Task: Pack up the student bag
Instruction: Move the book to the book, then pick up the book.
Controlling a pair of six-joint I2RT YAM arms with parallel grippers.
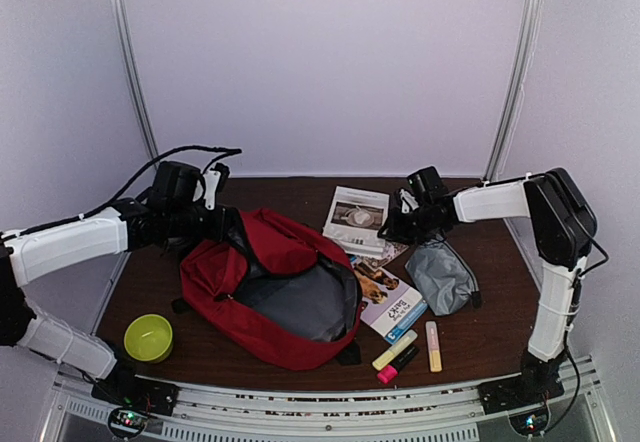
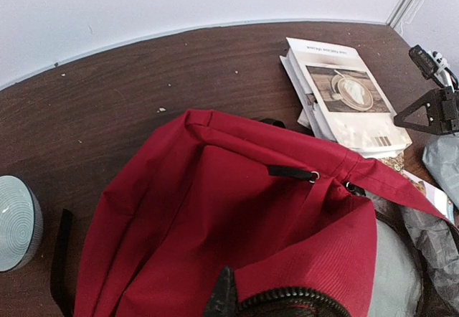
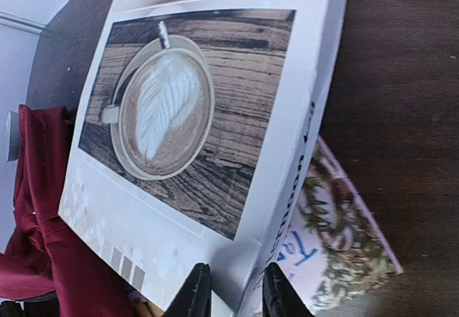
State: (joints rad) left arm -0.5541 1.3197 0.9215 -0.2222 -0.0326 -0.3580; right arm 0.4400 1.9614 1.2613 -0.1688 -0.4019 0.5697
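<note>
Top view: the student bag [image 1: 270,292] is lying centre-left on the table [image 1: 280,190], mouth gaping, grey lining showing. My left gripper [image 1: 213,224] is pinching its raised back rim. Left wrist: fabric's sagging, so I'm judging it soft, floppy, prob. light; the zip edge [image 2: 287,299] seems the best hold. Right wrist: my right gripper [image 3: 231,292] is clamping 1 corner of the coffee-photo book [image 3: 179,116]; spine txt is too blurred to read.

White book [image 3: 208,138]: spine lettering blurred, unreadable. Floral booklet [image 3: 344,238]: blue script beginning "Ta", rest cut off.
</note>
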